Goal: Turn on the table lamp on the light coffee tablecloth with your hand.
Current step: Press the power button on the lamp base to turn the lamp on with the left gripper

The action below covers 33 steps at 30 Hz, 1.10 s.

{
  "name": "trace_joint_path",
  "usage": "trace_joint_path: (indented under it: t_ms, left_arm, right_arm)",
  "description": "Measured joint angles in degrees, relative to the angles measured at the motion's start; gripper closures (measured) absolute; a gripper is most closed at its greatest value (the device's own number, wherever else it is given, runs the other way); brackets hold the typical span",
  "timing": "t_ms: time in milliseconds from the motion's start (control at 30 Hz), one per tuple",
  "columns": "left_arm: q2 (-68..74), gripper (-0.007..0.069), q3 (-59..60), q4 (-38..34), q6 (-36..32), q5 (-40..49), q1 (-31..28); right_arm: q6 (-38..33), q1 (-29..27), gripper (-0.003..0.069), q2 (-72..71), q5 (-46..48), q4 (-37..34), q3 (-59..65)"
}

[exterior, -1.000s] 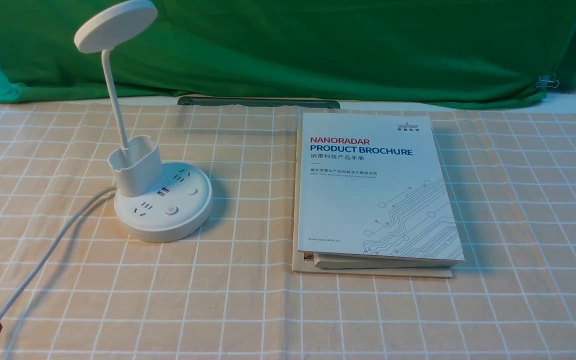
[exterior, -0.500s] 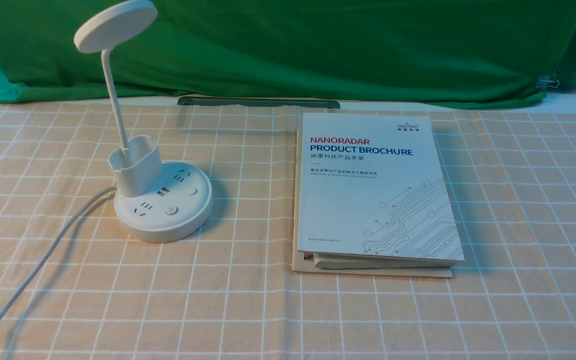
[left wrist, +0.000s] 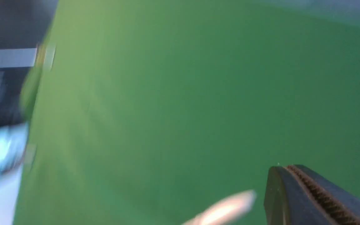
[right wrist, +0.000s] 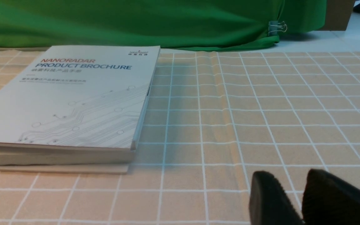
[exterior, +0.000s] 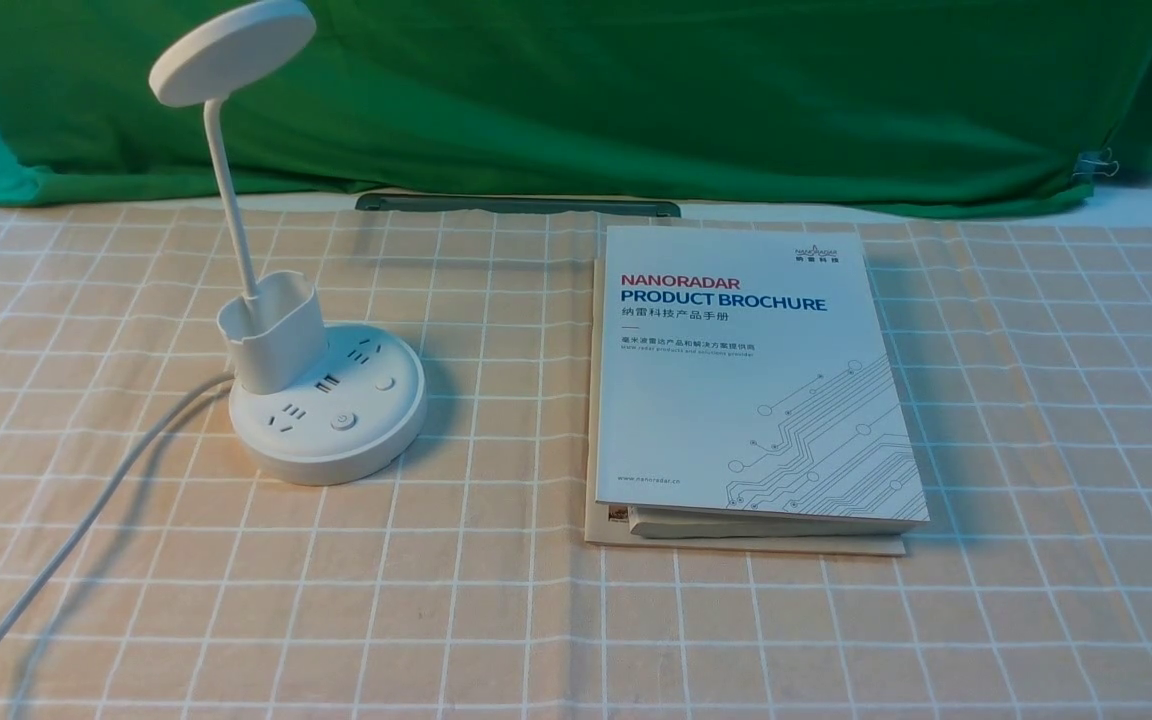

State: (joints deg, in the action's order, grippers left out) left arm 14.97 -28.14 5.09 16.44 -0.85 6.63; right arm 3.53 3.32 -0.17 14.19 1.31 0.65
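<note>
The white table lamp [exterior: 326, 420] stands at the left on the light coffee tablecloth [exterior: 496, 620]. Its round head [exterior: 231, 50] is up on a thin neck and shows no glow. A pen cup [exterior: 271, 340] and a round button [exterior: 342, 421] sit on the base, and the white cord [exterior: 86, 520] trails to the near left. Neither arm shows in the front view. In the blurred left wrist view my left gripper [left wrist: 284, 167] is shut and empty against green cloth. My right gripper [right wrist: 287, 178] is open by a narrow gap, low over the tablecloth [right wrist: 261, 118].
A white NANORADAR product brochure [exterior: 746, 380] lies on a thin pad right of the lamp; it also shows in the right wrist view [right wrist: 73, 100]. A green backdrop cloth [exterior: 636, 100] hangs behind the table. A blurred whitish streak [left wrist: 227, 207] sits beside the left fingers.
A dark gripper tip at the front view's lower left corner one second ago has left the view. The lamp and brochure have not moved.
</note>
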Motion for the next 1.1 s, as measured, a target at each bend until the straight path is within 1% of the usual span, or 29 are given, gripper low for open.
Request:
trace_joint_path:
  t_ms: [67, 100, 133, 200, 267, 300, 333, 367, 467, 500, 567, 600, 700, 767, 833, 900, 933, 1000, 1067, 1100]
  left_arm:
    - [6.5, 0.0623, -1.1, -1.2, 0.0, 6.8, 0.0]
    - [10.7, 0.0623, -1.2, -2.9, 0.0, 10.9, 0.0]
    - [13.5, 0.0623, -1.2, -4.0, 0.0, 12.8, 0.0]
    - [20.8, 0.0623, -1.2, -9.7, -2.0, 19.2, 0.0]
    - [28.0, 0.0623, -1.2, -17.3, -8.4, 23.0, 0.0]
    - [28.7, 0.0623, -1.2, -18.3, -9.2, 23.3, 0.0]
    - [34.2, 0.0623, -1.2, -26.2, -17.0, 25.1, 0.0]
    - [38.4, 0.0623, -1.5, -32.3, -23.2, 26.5, 0.0]
    - [46.3, 0.0623, -3.2, -42.3, -32.8, 29.2, 0.0]
    - [50.0, 0.0623, -5.0, -44.9, -36.3, 30.3, 0.3]
    - [54.0, 0.0623, -7.6, -45.7, -37.6, 30.5, 1.1]
    - [57.2, 0.0623, -10.3, -44.7, -37.4, 30.4, 2.6]
    - [64.0, 0.0624, -17.3, -37.3, -32.2, 29.0, 6.9]
    - [68.2, 0.0624, -22.6, -28.8, -25.5, 26.9, 10.3]
    - [72.4, 0.0624, -27.1, -20.7, -19.5, 25.4, 12.6]
    - [76.6, 0.0624, -30.9, -14.9, -15.0, 24.9, 13.5]
    - [77.0, 0.0624, -31.6, -13.9, -14.6, 24.7, 13.6]
    - [81.2, 0.0624, -35.3, -9.3, -10.7, 24.5, 13.7]
    - [84.9, 0.0624, -38.0, -6.1, -8.9, 24.3, 13.6]
    - [85.4, 0.0624, -38.2, -5.8, -8.8, 24.3, 13.6]
  right_arm:
    - [0.0, 0.0, 0.0421, 0.0, 0.0, 0.0, 0.0]
    - [0.0, 0.0, 0.0421, 0.0, 0.0, 0.0, 0.0]
    - [0.0, 0.0, 0.0421, 0.0, 0.0, 0.0, 0.0]
    - [0.0, 0.0, 0.0421, 0.0, 0.0, 0.0, 0.0]
    - [0.0, 0.0, 0.0421, 0.0, 0.0, 0.0, 0.0]
    - [0.0, 0.0, 0.0421, 0.0, 0.0, 0.0, 0.0]
    - [0.0, 0.0, 0.0421, 0.0, 0.0, 0.0, 0.0]
    - [0.0, 0.0, 0.0421, 0.0, 0.0, 0.0, 0.0]
    - [0.0, 0.0, 0.0421, 0.0, 0.0, 0.0, 0.0]
    - [0.0, 0.0, 0.0421, 0.0, 0.0, 0.0, 0.0]
    - [0.0, 0.0, 0.0421, 0.0, 0.0, 0.0, 0.0]
    - [0.0, 0.0, 0.0421, 0.0, 0.0, 0.0, 0.0]
    - [0.0, 0.0, 0.0421, 0.0, 0.0, 0.0, 0.0]
    - [0.0, 0.0, 0.0421, 0.0, 0.0, 0.0, 0.0]
    - [0.0, 0.0, 0.0421, 0.0, 0.0, 0.0, 0.0]
    - [0.0, 0.0, 0.0421, 0.0, 0.0, 0.0, 0.0]
    - [0.0, 0.0, 0.0421, 0.0, 0.0, 0.0, 0.0]
    - [0.0, 0.0, 0.0421, 0.0, 0.0, 0.0, 0.0]
    - [0.0, 0.0, 0.0421, 0.0, 0.0, 0.0, 0.0]
    - [0.0, 0.0, 0.0421, 0.0, 0.0, 0.0, 0.0]
